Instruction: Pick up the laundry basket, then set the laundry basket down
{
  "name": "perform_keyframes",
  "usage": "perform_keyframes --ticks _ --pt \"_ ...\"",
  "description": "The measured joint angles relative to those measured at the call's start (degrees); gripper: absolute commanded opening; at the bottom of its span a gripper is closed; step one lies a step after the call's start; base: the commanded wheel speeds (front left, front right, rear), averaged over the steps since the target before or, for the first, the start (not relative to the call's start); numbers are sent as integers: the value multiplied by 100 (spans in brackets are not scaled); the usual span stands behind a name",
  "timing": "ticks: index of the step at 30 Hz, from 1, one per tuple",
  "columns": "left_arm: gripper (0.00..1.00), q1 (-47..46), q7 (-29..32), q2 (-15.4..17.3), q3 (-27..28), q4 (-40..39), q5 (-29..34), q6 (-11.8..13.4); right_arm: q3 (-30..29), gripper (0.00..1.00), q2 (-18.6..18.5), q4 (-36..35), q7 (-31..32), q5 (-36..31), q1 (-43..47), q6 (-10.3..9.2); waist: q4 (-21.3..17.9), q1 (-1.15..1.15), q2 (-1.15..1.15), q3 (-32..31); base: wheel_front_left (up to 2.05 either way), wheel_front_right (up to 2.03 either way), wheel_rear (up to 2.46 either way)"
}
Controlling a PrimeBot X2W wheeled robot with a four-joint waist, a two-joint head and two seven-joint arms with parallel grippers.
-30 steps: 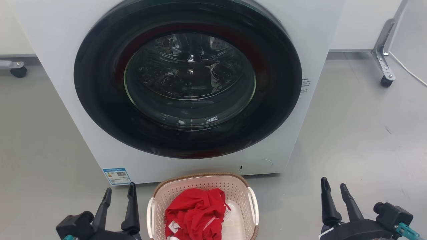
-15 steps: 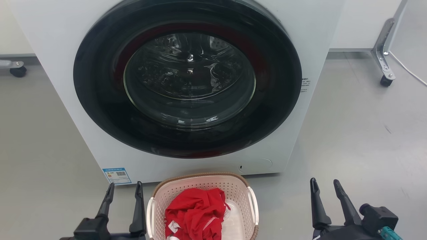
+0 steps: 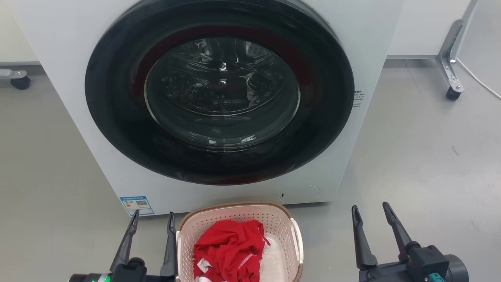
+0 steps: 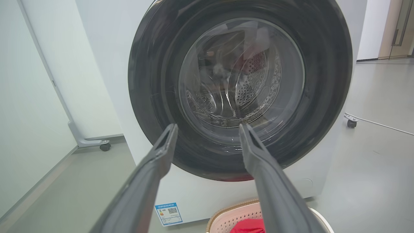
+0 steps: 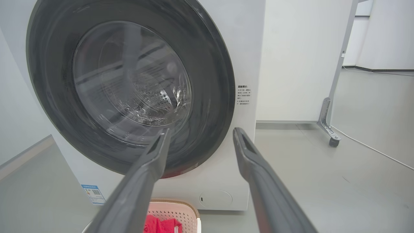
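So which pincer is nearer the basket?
Left. The left pincer is close beside the basket, at its left side; the right pincer stands well off to its right.

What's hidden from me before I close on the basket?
Head view: near end of the laundry basket, cut off by the bottom edge.
Head view: basket floor beneath the red garment.
Head view: whether the left gripper touches the left handle; its inner jaw overlaps it.
Head view: blue label text, too small.

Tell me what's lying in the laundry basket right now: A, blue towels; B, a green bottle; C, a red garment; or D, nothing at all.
C: a crumpled red garment lies inside the laundry basket, which sits on the floor before the washing machine.
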Motion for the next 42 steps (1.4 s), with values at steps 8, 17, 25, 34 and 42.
perform_keyframes --ticks 8,17,25,34,42 --pt "100 102 -38 -12 -21 -48 231 45 31 100 -3 -82 -51 -263 7 -11 7 0 0 13 0 0 0" --pt "100 102 -38 -34 -3 -48 226 45 -3 100 -2 -85 -51 -263 8 -10 20 0 0 28 0 0 0" --pt "100 102 -38 -41 21 -48 221 45 -32 100 1 -85 -51 -271 8 -3 25 0 0 30 0 0 0" --pt "100 103 -38 -48 25 -78 216 45 -68 100 4 -109 -51 -311 19 5 27 0 0 64 0 0 0" --pt "100 102 -56 -58 32 -191 213 45 -120 100 11 -223 -67 -312 107 56 32 0 0 279 0 0 0"
